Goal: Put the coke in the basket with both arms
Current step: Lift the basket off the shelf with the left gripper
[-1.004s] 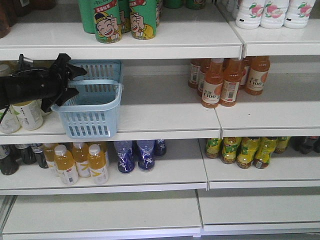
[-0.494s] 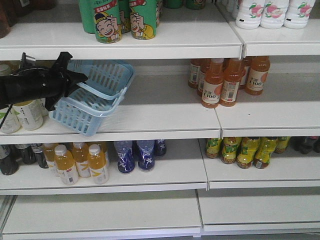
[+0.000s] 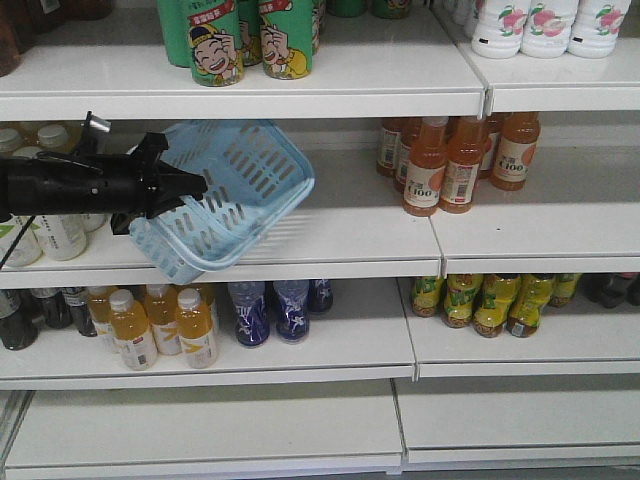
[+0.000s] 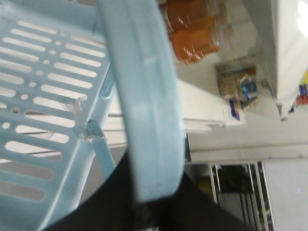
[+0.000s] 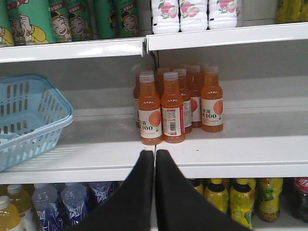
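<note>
I have the white shelving [image 3: 330,225] square in front, and the big change on it is the basket [image 3: 245,180]. A second ago it sat flat on the middle shelf at the left. Half a second ago it was starting to lean. Now it is tipped steeply, its slotted walls and base are turned toward the front camera, and it has shifted right along the shelf. Its lowest corner hangs at the shelf's front edge, and I cannot tell whether it touches.

My left arm [image 3: 70,185] now reaches in nearly level from the left and farther right than before. The left claw [image 4: 149,211] is clamped on the basket's flat handle [image 4: 149,96]; the wrist camera shows the pale blue strip running down between the black jaws.

The right claw [image 5: 155,154] hangs before the shelf edge with its jaws pressed together and nothing between them.

The orange-drink bottles [image 3: 455,160] on the middle shelf to the right have not moved. The coke [image 5: 301,192] shows only as a dark bottle with a red wrap at the far right of the shelf below, well apart from the basket.
</note>
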Motion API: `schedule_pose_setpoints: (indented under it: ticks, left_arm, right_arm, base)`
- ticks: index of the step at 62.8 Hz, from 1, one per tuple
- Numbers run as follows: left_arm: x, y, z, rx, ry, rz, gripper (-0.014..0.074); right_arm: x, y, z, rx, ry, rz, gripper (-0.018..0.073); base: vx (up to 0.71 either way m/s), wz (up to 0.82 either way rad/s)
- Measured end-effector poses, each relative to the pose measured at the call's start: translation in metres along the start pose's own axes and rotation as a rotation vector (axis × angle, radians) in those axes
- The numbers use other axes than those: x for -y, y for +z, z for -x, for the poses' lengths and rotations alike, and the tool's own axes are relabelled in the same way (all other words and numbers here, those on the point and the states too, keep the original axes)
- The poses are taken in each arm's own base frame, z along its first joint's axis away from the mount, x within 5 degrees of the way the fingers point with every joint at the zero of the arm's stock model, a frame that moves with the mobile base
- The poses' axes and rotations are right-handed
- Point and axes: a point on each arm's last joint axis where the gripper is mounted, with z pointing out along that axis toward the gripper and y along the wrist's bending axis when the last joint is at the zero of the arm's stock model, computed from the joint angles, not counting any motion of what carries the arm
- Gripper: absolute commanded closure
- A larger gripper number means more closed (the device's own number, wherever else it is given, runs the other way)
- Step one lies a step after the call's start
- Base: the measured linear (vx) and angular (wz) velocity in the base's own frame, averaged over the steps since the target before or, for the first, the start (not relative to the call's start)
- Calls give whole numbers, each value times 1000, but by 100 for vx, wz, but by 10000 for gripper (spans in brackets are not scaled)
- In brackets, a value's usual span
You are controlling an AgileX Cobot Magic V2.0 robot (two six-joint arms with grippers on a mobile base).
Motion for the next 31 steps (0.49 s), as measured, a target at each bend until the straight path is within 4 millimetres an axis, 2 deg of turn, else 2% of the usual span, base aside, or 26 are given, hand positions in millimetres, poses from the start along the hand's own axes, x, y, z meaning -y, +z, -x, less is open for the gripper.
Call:
schedule_pose_setpoints:
  ticks: [11,31]
  left_arm:
    - [19,17,-26,-192,56,-78,603]
    - [55,69,-91,-461,122,-118,603]
  right_arm:
    - [0,0,0,0,0,0,564]
    - [0,0,0,0,0,0,564]
  base:
    - [0,0]
    - [0,0]
